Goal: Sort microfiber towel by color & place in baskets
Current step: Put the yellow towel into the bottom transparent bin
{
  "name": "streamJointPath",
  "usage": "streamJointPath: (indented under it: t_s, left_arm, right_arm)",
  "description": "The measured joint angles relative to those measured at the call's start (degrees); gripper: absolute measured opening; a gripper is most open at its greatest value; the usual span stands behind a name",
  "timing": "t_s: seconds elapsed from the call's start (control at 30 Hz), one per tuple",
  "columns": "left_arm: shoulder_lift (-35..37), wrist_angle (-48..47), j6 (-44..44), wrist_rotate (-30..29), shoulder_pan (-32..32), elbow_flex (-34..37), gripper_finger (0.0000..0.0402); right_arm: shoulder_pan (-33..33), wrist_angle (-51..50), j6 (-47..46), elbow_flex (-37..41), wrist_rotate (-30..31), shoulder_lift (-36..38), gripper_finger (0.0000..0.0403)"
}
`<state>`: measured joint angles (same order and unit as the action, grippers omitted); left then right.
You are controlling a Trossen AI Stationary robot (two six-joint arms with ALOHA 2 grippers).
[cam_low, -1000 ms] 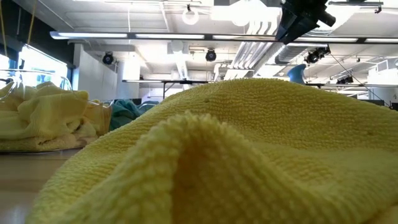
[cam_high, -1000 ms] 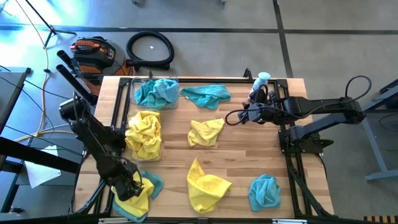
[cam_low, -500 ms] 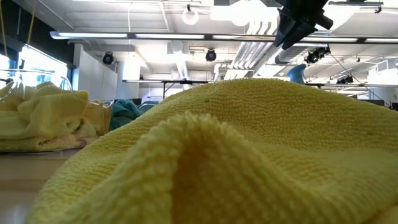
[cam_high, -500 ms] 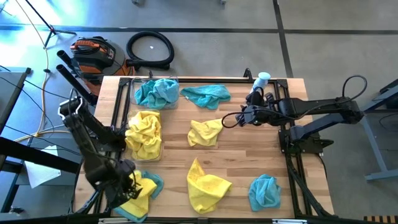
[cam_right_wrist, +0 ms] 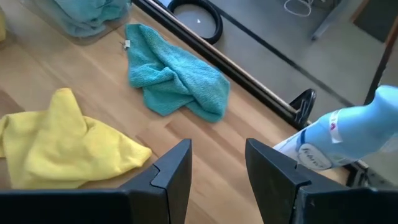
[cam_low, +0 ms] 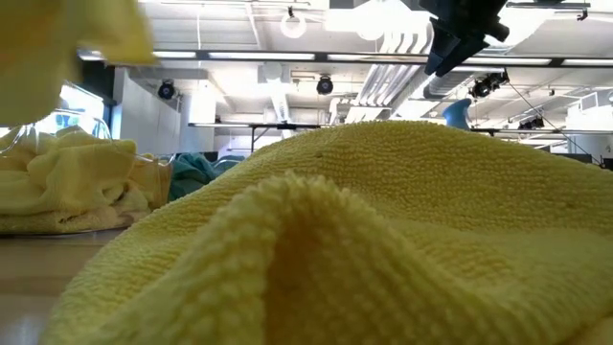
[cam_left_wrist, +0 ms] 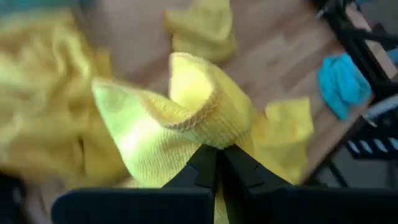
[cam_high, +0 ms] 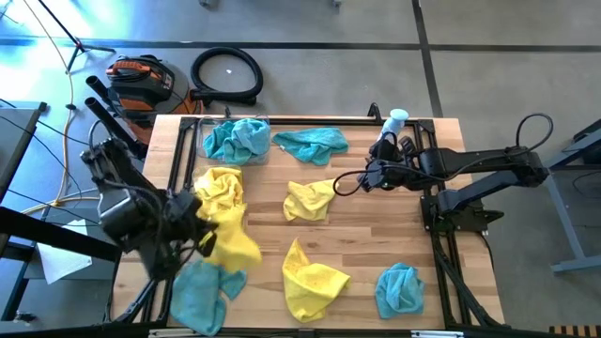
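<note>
My left gripper (cam_high: 202, 235) is shut on a yellow microfiber towel (cam_high: 232, 246) above the table's near left part, just near of the basket (cam_high: 242, 218) holding yellow towels. In the low view this towel (cam_low: 57, 43) shows at the upper left. A teal towel (cam_high: 197, 293) lies flat below it. The far-left basket (cam_high: 235, 139) holds teal towels. My right gripper (cam_high: 374, 157) hovers open above the table's middle, beside a loose yellow towel (cam_high: 310, 199); its fingers (cam_right_wrist: 177, 168) hold nothing. Loose on the wood lie a teal towel (cam_right_wrist: 177, 74), a yellow one (cam_high: 310, 277) and a teal one (cam_high: 399, 289). My left gripper pinches a bunched fold of the yellow towel (cam_left_wrist: 214, 140) between its two shut fingers (cam_left_wrist: 202, 168); the hemmed edge (cam_left_wrist: 193, 118) curls just beyond the tips. The fingers slant downward. The towel is lifted clear of the table and hangs slack around and below the fingers.
A white-and-blue bottle (cam_high: 394, 120) stands at the far right of the table, close to my right arm. A black frame rail (cam_high: 310, 119) runs along the far edge. Bare wood (cam_high: 376, 225) lies in the middle right.
My left gripper has shut on the yellow towel at the near left corner and risen quickly, tipping up and moving toward the yellow basket. The towel has come off the teal towel, which stays flat on the table and now shows more fully.
</note>
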<state>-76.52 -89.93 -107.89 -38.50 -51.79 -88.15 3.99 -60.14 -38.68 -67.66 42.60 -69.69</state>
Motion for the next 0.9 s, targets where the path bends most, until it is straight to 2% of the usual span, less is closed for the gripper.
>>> streamJointPath:
  t_s: [0.13,0.37,0.6,0.9]
  left_arm:
    - [2.56,-0.12,7.94,-5.82,4.22,-0.07,0.0000]
    - [8.45,-0.13,17.39,-7.14,10.50,-0.05,0.0000]
    - [16.08,-0.11,26.92,-5.38,14.00,-0.05,0.0000]
    - [26.11,-0.11,31.65,-3.15,16.27,0.22,0.0000]
  right_arm:
    - [0.01,0.00,1.73,0.00,1.03,0.00,0.0145]
    - [0.00,0.00,4.71,0.00,1.89,0.00,0.0145]
    - [0.02,0.00,7.66,0.00,1.87,0.00,0.0145]
    - [0.00,-0.02,7.72,0.00,1.82,0.00,0.0145]
